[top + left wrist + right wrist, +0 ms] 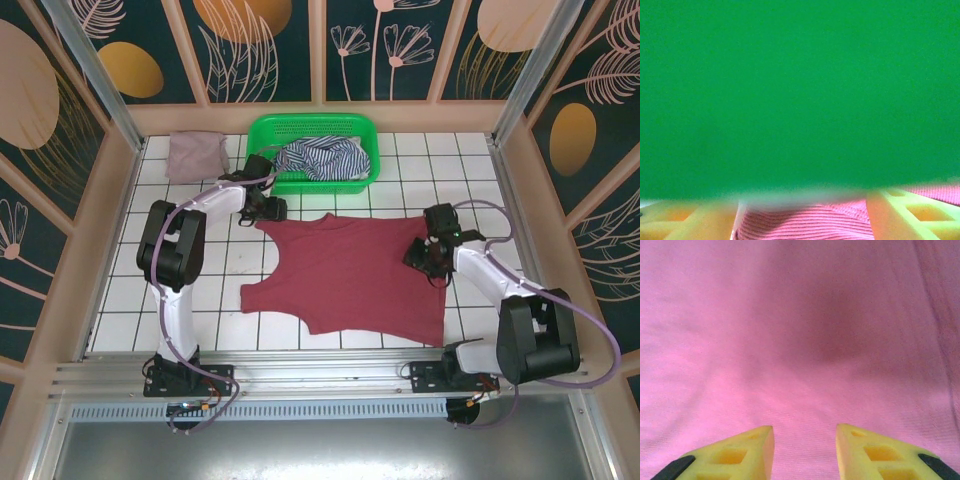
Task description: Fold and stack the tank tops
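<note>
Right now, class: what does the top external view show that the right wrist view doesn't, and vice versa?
Top external: the green basket holding the striped top, the folded mauve top, the white tiled table. Right wrist: the right pincer close up, its yellow fingers apart and empty above the cloth. Shared: the maroon tank top.

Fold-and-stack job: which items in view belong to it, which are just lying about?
Job:
- maroon tank top, spread flat on the table
- striped tank top, bunched in the basket
- mauve tank top, folded, far left

Lying about:
- green basket
- tiled table
</note>
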`<state>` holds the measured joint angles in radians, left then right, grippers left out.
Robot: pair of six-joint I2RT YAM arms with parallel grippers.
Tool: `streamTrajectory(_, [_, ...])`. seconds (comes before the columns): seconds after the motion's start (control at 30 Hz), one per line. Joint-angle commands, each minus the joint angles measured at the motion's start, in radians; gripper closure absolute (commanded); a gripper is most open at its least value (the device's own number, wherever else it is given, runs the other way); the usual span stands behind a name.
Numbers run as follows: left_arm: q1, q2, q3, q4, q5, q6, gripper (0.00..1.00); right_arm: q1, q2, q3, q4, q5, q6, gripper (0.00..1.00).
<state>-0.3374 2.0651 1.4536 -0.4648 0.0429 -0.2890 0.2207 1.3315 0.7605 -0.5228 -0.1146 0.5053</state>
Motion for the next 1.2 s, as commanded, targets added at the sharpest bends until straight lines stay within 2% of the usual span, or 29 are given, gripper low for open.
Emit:
streamTrajectory(0.0, [0.003, -0.052, 0.022, -0.055, 0.012, -0.021, 0.32, 0.051, 0.056, 0.058, 0.042, -0.052, -0.055, 0.61])
streamTrajectory(0.1, [-0.004, -0.141, -0.032, -0.098, 0.047, -0.089, 0.33, 0.092, 0.058, 0.058, 0.071, -0.06, -0.058, 0.6])
streamTrajectory(0.2, [-0.018, -0.259, -0.119, -0.165, 0.04, -0.131, 0.32, 0.1, 0.01, 0.04, 0.023, -0.059, -0.014, 0.57])
streamTrajectory(0.33, [-0.05, -0.439, -0.294, -0.276, 0.081, -0.217, 0.32, 0.141, -0.1, 0.009, -0.184, -0.053, 0.168, 0.58])
streamTrajectory(0.43, [-0.073, -0.58, -0.437, -0.333, 0.123, -0.29, 0.33, 0.184, -0.235, -0.016, -0.372, -0.007, 0.312, 0.45])
streamTrajectory(0.57, [-0.098, -0.716, -0.611, -0.374, 0.173, -0.363, 0.34, 0.194, -0.38, -0.059, -0.541, 0.0, 0.43, 0.44])
streamTrajectory(0.6, [-0.099, -0.738, -0.644, -0.385, 0.175, -0.365, 0.34, 0.198, -0.407, -0.07, -0.55, -0.012, 0.455, 0.27])
streamTrajectory(0.63, [-0.1, -0.755, -0.669, -0.392, 0.166, -0.366, 0.34, 0.201, -0.424, -0.074, -0.567, -0.007, 0.509, 0.2])
streamTrajectory(0.67, [-0.099, -0.771, -0.702, -0.39, 0.153, -0.367, 0.34, 0.203, -0.43, -0.079, -0.578, -0.005, 0.548, 0.2])
streamTrajectory(0.8, [-0.099, -0.774, -0.777, -0.279, 0.172, -0.391, 0.35, 0.197, -0.395, -0.087, -0.575, 0.06, 0.633, 0.19])
streamTrajectory(0.97, [-0.1, -0.721, -0.765, -0.177, 0.175, -0.399, 0.37, 0.199, -0.338, -0.161, -0.369, -0.004, 0.651, 0.25])
streamTrajectory(1.1, [-0.1, -0.698, -0.794, -0.135, 0.182, -0.379, 0.45, 0.217, -0.298, -0.236, -0.253, -0.05, 0.657, 0.28])
streamTrajectory(1.17, [-0.099, -0.668, -0.797, -0.141, 0.147, -0.354, 0.47, 0.227, -0.272, -0.26, -0.221, -0.057, 0.654, 0.28])
